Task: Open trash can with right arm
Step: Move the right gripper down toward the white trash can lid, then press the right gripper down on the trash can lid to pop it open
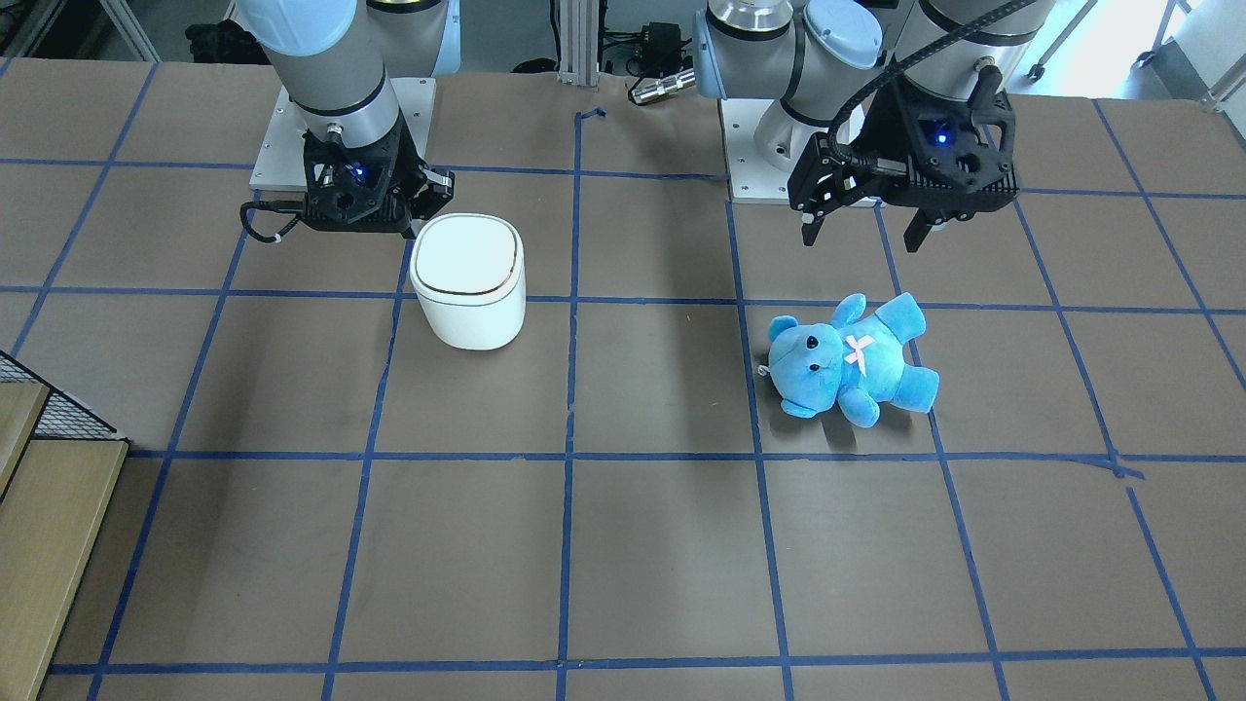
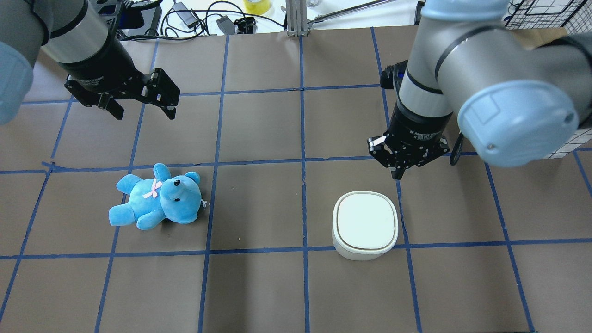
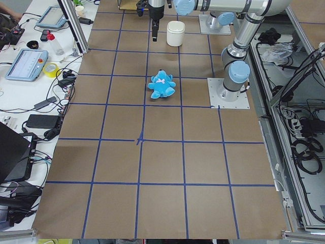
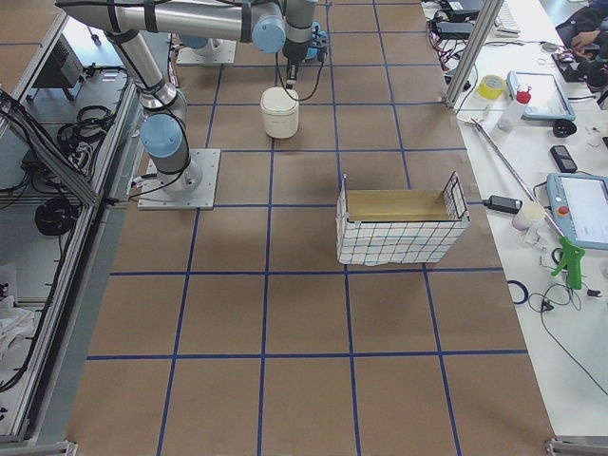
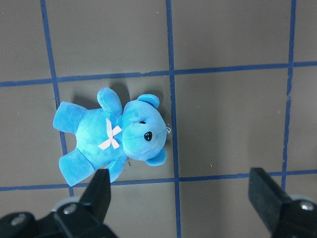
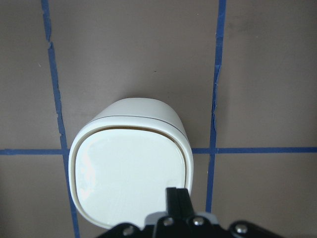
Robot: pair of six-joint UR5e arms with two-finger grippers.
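The white trash can (image 2: 365, 226) stands on the table with its flat lid shut; it also shows in the front view (image 1: 467, 292) and the right wrist view (image 6: 129, 173). My right gripper (image 2: 400, 174) is shut and empty, pointing down. In the right wrist view the right gripper (image 6: 177, 197) hangs over the lid's robot-side corner; I cannot tell whether it touches. In the front view the right gripper (image 1: 411, 230) sits at the can's back edge. My left gripper (image 2: 144, 110) is open and empty above the table, away from the can.
A blue teddy bear (image 2: 157, 199) lies on its back below the left gripper (image 5: 183, 198), also in the front view (image 1: 847, 360). A wire basket (image 4: 399, 228) stands farther along the table on my right. Blue tape lines grid the brown table.
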